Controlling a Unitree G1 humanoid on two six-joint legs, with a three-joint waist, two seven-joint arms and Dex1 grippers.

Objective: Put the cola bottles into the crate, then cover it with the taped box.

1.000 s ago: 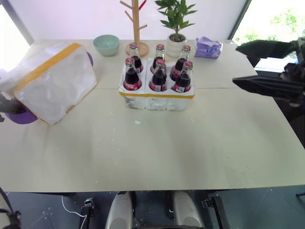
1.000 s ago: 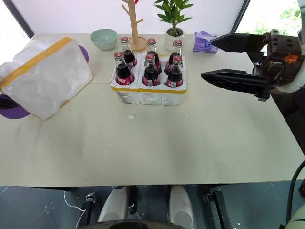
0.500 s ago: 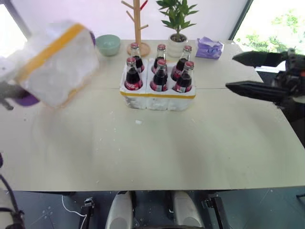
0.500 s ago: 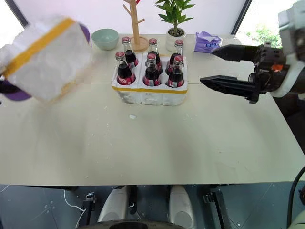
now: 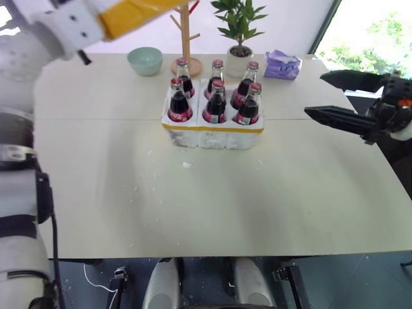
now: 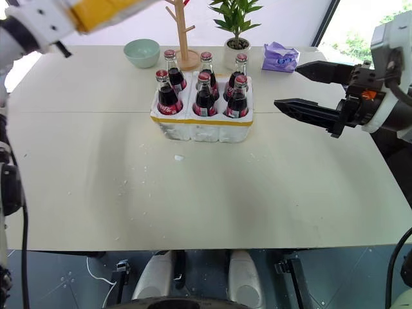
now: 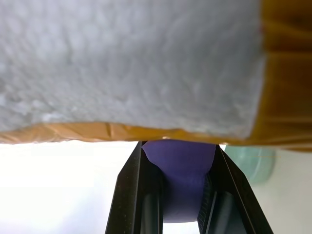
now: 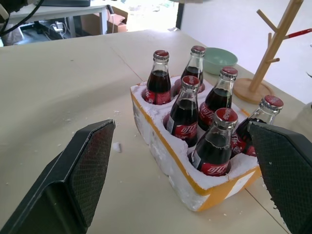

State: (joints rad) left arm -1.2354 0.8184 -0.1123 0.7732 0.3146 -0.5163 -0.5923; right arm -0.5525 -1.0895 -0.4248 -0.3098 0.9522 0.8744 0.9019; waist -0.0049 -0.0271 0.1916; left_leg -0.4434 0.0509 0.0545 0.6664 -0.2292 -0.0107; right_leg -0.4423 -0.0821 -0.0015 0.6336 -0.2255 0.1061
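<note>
Six cola bottles (image 5: 215,103) with red caps stand in the holes of the crate (image 5: 212,134), a low white foam block with a yellow band, at the table's middle. The taped box (image 5: 132,11) hangs high above the table's far left, only its yellow-orange tape and a white corner in sight. In the left wrist view my left gripper (image 7: 179,146) is shut on a purple piece (image 7: 180,170) under the taped box (image 7: 131,63). My right gripper (image 6: 287,84) hovers open to the right of the crate, pointing at it, with nothing between its fingers (image 8: 87,165).
At the table's far edge stand a green bowl (image 5: 143,60), a wooden mug tree (image 5: 185,38), a potted plant (image 5: 239,38) and a purple tissue pack (image 5: 282,64). Small foam crumbs (image 5: 186,165) lie in front of the crate.
My left arm has lifted the taped box off the table's left side, up and rightward, taking the purple piece with it. The right gripper has barely shifted.
</note>
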